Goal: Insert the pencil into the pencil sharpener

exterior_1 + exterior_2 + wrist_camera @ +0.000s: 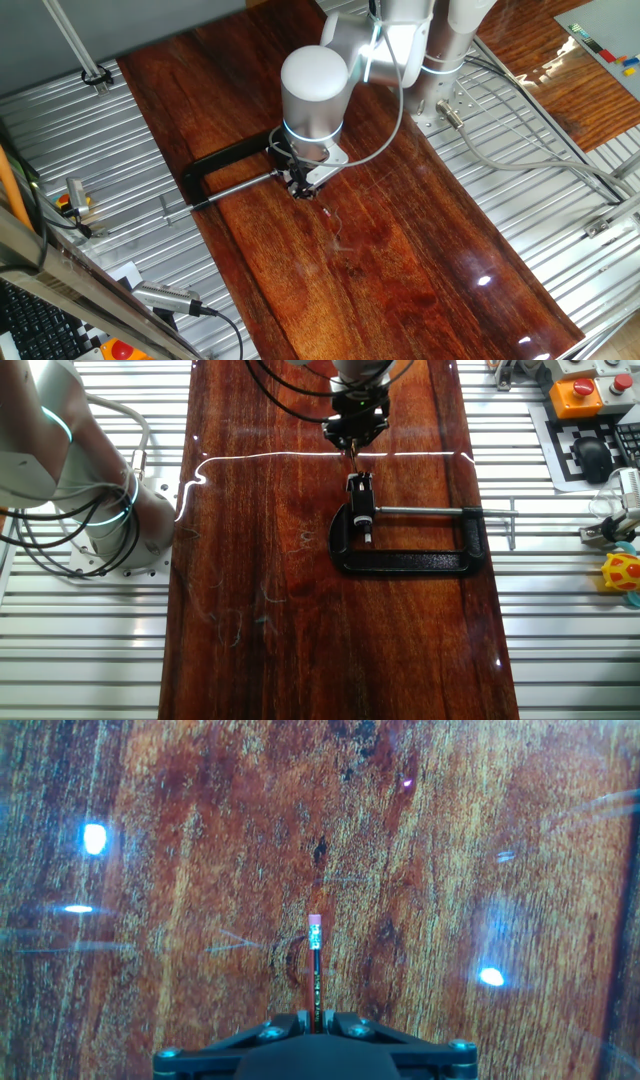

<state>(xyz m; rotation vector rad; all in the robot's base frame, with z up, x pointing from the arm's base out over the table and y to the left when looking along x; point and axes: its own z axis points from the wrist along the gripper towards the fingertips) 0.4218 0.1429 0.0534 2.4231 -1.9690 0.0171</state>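
My gripper (316, 1020) is shut on the pencil (315, 968), a thin dark stick that points away from the hand over the wood and ends in a small pink tip. In the other fixed view the gripper (352, 442) hovers just beyond the far end of the black C-shaped clamp (410, 565), with the pencil (352, 452) pointing toward it. The small black pencil sharpener (362, 510) sits pinched in the clamp's jaws, a short way in front of the pencil's end. In one fixed view the gripper (303, 188) hides the sharpener.
The clamp (225, 165) lies flat on the red-brown wooden board (400, 250), its long screw rod (440, 512) reaching toward the board's edge. Ribbed metal table surface (570, 630) lies on both sides. Cables and the arm base (90, 510) stand beside the board.
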